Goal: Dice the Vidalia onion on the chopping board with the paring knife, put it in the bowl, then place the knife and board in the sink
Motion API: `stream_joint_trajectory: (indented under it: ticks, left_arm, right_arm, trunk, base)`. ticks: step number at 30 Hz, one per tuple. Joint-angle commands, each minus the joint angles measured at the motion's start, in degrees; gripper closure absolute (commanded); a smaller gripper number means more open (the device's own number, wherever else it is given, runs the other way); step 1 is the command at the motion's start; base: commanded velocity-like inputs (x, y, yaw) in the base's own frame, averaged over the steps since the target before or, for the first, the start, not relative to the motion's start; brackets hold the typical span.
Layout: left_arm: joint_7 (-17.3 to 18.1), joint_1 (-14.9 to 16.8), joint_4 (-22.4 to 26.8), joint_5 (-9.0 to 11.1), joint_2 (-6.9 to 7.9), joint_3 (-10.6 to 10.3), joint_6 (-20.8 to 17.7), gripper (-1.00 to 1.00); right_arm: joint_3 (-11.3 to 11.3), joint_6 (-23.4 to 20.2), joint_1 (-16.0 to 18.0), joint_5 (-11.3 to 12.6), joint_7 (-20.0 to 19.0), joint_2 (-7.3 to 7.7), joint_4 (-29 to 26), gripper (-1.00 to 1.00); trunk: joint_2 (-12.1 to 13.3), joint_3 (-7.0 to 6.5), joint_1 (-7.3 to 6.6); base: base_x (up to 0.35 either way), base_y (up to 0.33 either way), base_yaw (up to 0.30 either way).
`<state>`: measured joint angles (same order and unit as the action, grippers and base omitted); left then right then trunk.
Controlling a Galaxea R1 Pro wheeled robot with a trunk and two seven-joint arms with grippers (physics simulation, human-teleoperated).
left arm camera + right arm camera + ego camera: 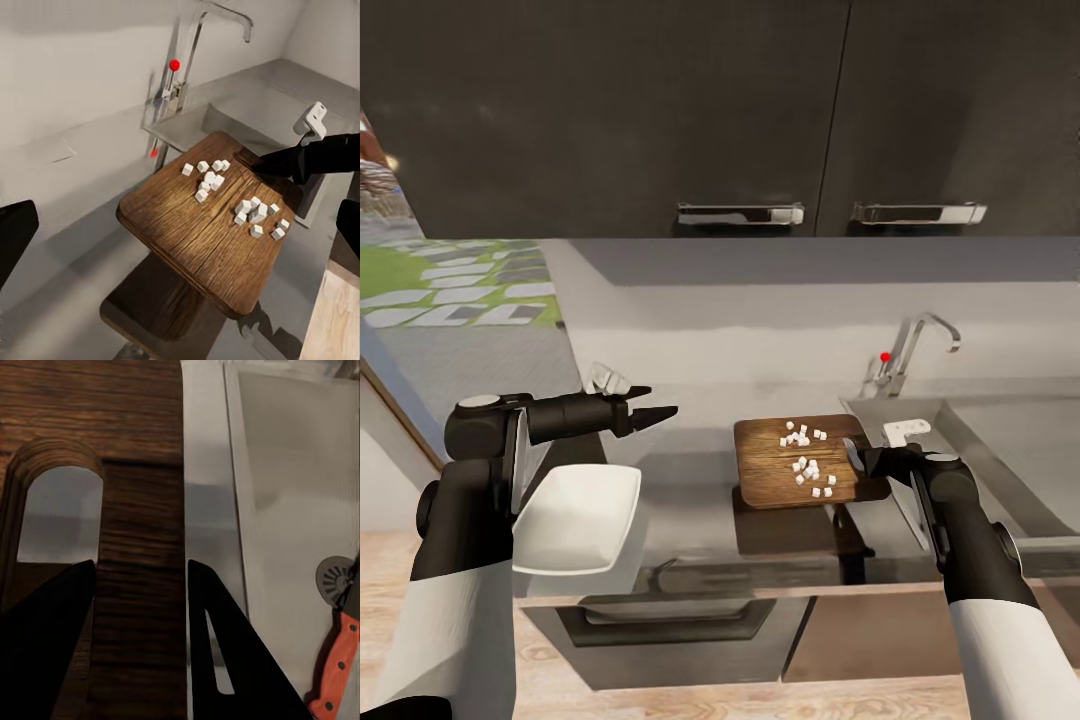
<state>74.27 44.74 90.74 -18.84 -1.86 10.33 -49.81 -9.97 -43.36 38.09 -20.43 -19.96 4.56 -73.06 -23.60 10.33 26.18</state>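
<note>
One chopping board (798, 462) is lifted clear of the countertop (690, 470), casting a dark shadow on the metal beneath it, and sits just left of the sink (1000, 440). The right gripper (857, 460) is clamped on the board's right end; in the right wrist view its two black fingers (45, 630) straddle the wooden strip between the oblong slot handle and the board's edge. On the board lie small white cubes of diced onion (806, 455) in two loose clusters, roughly eighteen to twenty pieces; an exact count cannot be told. One paring knife (334, 667), with its orange-red handle, lies inside the sink basin beside the round dark drain (335, 579). One white bowl (578, 517) rests at the countertop's front edge, left of the board. The left gripper (655, 403) hovers above and behind the bowl, pointing toward the board, its fingers apart and holding nothing. One curved chrome tap (913, 350) with a red knob stands behind the sink.
</note>
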Motion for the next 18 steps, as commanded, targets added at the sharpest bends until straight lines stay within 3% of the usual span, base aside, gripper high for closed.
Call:
stream_joint_trajectory:
  ticks: [1,18]
  left_arm:
    - [0.59,0.08,0.06,-0.58,-0.07,0.13,-0.55,-1.0]
    - [0.61,0.08,0.06,-0.58,-0.07,0.13,-0.55,-1.0]
  right_arm:
    - [-0.05,-0.18,0.06,-0.57,-0.55,-0.01,-0.06,1.0]
    - [-0.05,-0.21,0.06,-0.57,-0.53,-0.03,-0.06,1.0]
  trunk:
    - [-0.12,0.03,0.04]
    - [-0.12,-1.53,0.04]
  base:
    - [0.0,0.0,0.0]
    - [0.0,0.0,0.0]
